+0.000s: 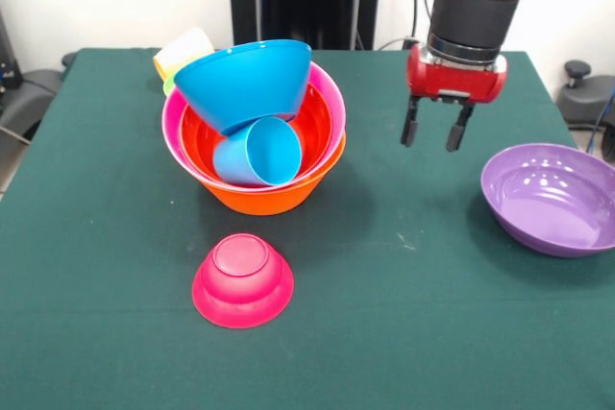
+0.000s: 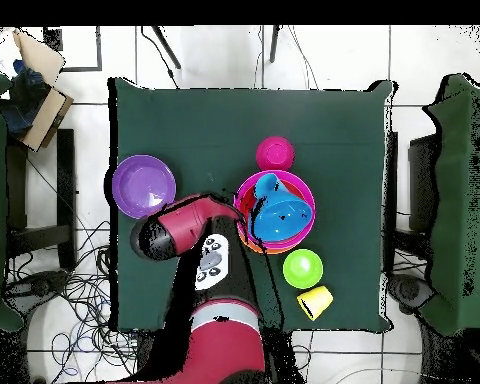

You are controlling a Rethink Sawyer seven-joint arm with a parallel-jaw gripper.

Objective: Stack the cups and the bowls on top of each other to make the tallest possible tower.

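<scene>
The gripper (image 1: 435,134) hung empty over open green cloth, jaws spread, between the tower (image 1: 255,132) at its nine o'clock and the purple bowl (image 1: 550,197) at four, near the table edge. An upturned magenta bowl (image 1: 242,279) sat at the tower's six; a yellow cup (image 1: 183,50) lay at its eleven.

Dark green tablecloth (image 1: 96,237), cardboard box (image 2: 39,85) beside the table, loose cables (image 2: 79,290) on tiled floor (image 2: 214,55)

Light was even and bright across the green tablecloth (image 1: 404,333), no harsh glare. Soft sheen showed on the purple bowl (image 1: 553,197) and the blue bowl (image 1: 245,82). A faint shadow sat under the magenta bowl (image 1: 242,280), hugging its base. The front view was in focus all over, with little bending at the edges.
</scene>
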